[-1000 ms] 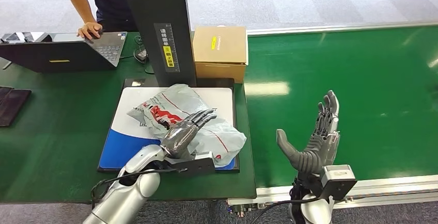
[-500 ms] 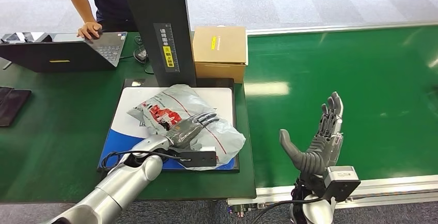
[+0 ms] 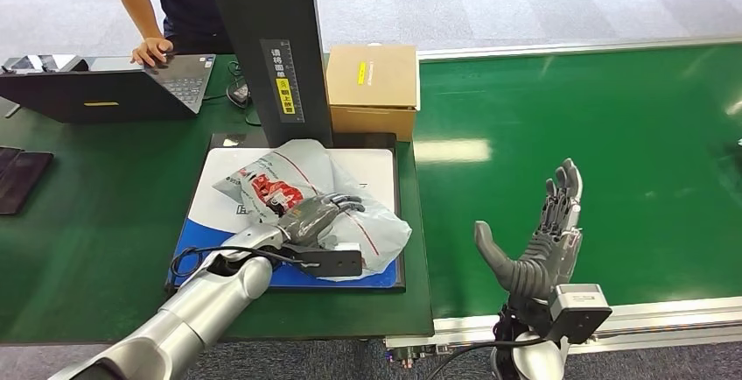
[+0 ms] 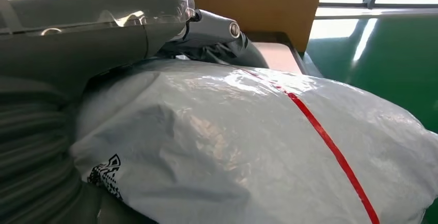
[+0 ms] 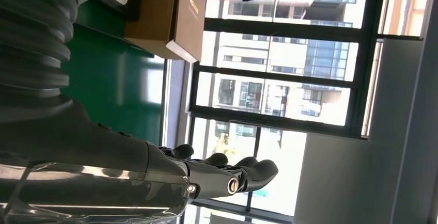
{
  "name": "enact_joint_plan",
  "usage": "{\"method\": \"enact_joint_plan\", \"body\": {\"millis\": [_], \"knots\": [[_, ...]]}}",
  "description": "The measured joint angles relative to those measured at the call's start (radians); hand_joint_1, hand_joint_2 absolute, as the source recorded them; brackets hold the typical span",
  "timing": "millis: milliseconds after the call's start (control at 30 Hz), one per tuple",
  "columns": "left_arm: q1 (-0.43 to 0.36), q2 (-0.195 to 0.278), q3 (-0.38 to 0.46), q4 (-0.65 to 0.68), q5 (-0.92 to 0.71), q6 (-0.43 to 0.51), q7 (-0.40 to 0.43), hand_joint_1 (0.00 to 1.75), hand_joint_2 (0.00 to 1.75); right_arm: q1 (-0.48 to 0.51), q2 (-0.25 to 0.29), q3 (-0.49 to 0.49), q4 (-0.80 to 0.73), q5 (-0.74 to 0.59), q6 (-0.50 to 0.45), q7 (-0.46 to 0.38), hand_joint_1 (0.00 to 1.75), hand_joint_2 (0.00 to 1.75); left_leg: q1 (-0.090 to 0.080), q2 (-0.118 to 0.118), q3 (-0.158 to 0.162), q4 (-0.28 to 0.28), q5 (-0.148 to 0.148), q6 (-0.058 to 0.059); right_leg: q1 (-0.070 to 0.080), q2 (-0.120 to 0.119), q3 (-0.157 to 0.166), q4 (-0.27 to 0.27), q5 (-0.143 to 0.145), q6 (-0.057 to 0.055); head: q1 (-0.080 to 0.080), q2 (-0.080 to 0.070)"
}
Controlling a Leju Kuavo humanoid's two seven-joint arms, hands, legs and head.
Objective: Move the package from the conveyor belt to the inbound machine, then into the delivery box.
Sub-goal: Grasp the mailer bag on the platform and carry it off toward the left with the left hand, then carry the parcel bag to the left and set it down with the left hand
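Head view shows the left hand (image 3: 319, 214) lying over the package (image 3: 302, 189), a grey plastic mailer bag resting on the inbound machine (image 3: 262, 38), on its white and blue platform (image 3: 206, 253). Its fingers drape across the bag's top; whether they have truly closed on it I cannot tell. Beyond the hand stands a cardboard box (image 3: 372, 87), likely the delivery box. The right hand (image 3: 534, 240) is raised with fingers spread wide, empty, above the green conveyor belt (image 3: 612, 135). The bag looks light, soft and slick, with crinkled film that would slip and sag. A hold gathering the bulging middle, beneath the palm, seems safer than pinching a loose edge.
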Motion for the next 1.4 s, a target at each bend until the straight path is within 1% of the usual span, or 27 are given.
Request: {"method": "enact_joint_plan", "body": {"millis": [100,167,367,600,700,800,900,1000,1100,1200,1267,1333,1400], "knots": [[0.006,0.005,0.001,-0.017,0.021,0.042,-0.024,1.75,1.75,0.008,0.000,0.000,0.002,-0.008,0.000,-0.004,0.00,1.75,0.000,0.000,0.000,0.000,0.000,0.000,0.000,0.000,0.000,0.000,0.000,0.000,0.000,0.000],[0.025,0.012,0.007,-0.062,0.035,0.077,-0.039,1.75,1.75,0.014,0.000,-0.002,0.002,-0.008,0.003,-0.005,0.00,1.75,0.000,0.000,-0.001,0.000,0.000,0.000,0.000,0.000,0.000,0.000,0.000,0.000,0.000,0.000],[0.127,0.042,0.058,-0.338,0.053,0.126,-0.047,1.75,1.75,0.030,0.000,-0.010,0.002,0.008,0.024,-0.001,0.00,1.75,0.000,0.000,-0.002,0.000,0.000,0.000,0.000,0.000,-0.002,0.000,-0.001,0.000,0.000,0.000],[0.240,0.051,0.172,-0.633,0.068,0.206,-0.105,1.75,1.75,0.033,0.014,-0.023,0.001,0.042,0.061,0.020,0.00,1.75,0.000,0.000,-0.002,0.000,0.000,0.000,0.000,0.000,-0.003,0.000,-0.001,0.000,0.000,0.000],[0.289,0.051,0.222,-0.728,0.055,0.244,-0.125,1.75,1.75,0.033,0.021,-0.029,0.001,0.050,0.068,0.021,0.00,1.75,0.000,0.000,-0.002,0.000,0.000,0.000,0.000,0.000,-0.003,0.000,-0.001,0.000,0.000,0.000],[0.330,0.049,0.270,-0.796,0.025,0.286,-0.145,1.75,1.75,0.037,0.025,-0.036,0.001,0.055,0.074,0.020,0.00,1.75,0.000,0.000,-0.002,0.000,0.000,0.000,0.000,0.000,-0.003,0.000,-0.001,0.000,0.000,0.000],[0.348,0.039,0.317,-0.835,-0.027,0.362,-0.137,1.75,1.75,0.044,0.028,-0.041,0.001,0.055,0.074,0.017,0.00,1.75,0.000,0.000,-0.002,0.000,0.000,0.000,0.000,0.000,-0.002,0.000,-0.001,0.000,0.000,0.000],[0.348,0.025,0.375,-0.851,-0.085,0.470,-0.099,1.75,1.75,0.048,0.033,-0.042,0.001,0.055,0.068,0.016,0.00,1.75,0.000,0.000,-0.002,0.000,0.000,0.000,0.000,0.000,-0.002,0.000,-0.001,0.000,0.000,0.000],[0.334,0.015,0.456,-0.838,-0.110,0.575,-0.059,1.75,1.75,0.047,0.037,-0.043,0.001,0.055,0.058,0.016,0.00,1.75,0.000,0.000,-0.002,0.000,0.000,0.000,0.000,0.000,-0.002,0.000,-0.001,0.000,0.000,0.000],[0.295,0.011,0.563,-0.787,-0.169,0.697,-0.030,1.75,1.75,0.044,0.040,-0.040,0.002,0.055,0.050,0.017,0.00,1.75,0.000,0.000,-0.002,0.000,0.000,-0.001,0.000,0.000,-0.002,0.001,0.000,0.000,0.000,0.000],[0.266,0.009,0.639,-0.742,-0.225,0.762,-0.024,1.75,1.75,0.041,0.041,-0.035,0.003,0.055,0.043,0.018,0.00,1.75,0.001,0.000,-0.002,0.000,0.001,-0.001,0.001,0.000,-0.002,0.001,0.000,0.000,0.000,0.000],[0.241,0.002,0.727,-0.703,-0.267,0.783,-0.041,1.75,1.75,0.035,0.041,-0.028,0.006,0.053,0.038,0.019,0.00,1.75,0.001,0.000,-0.002,0.000,0.001,-0.001,0.001,0.000,-0.003,0.002,0.000,-0.001,0.000,0.000],[0.211,-0.013,0.833,-0.672,-0.309,0.784,-0.065,1.75,1.75,0.028,0.041,-0.018,0.010,0.050,0.033,0.020,0.00,1.75,0.001,0.000,-0.002,0.000,0.001,-0.002,0.001,0.000,-0.003,0.002,0.000,-0.001,0.000,0.000]]}}
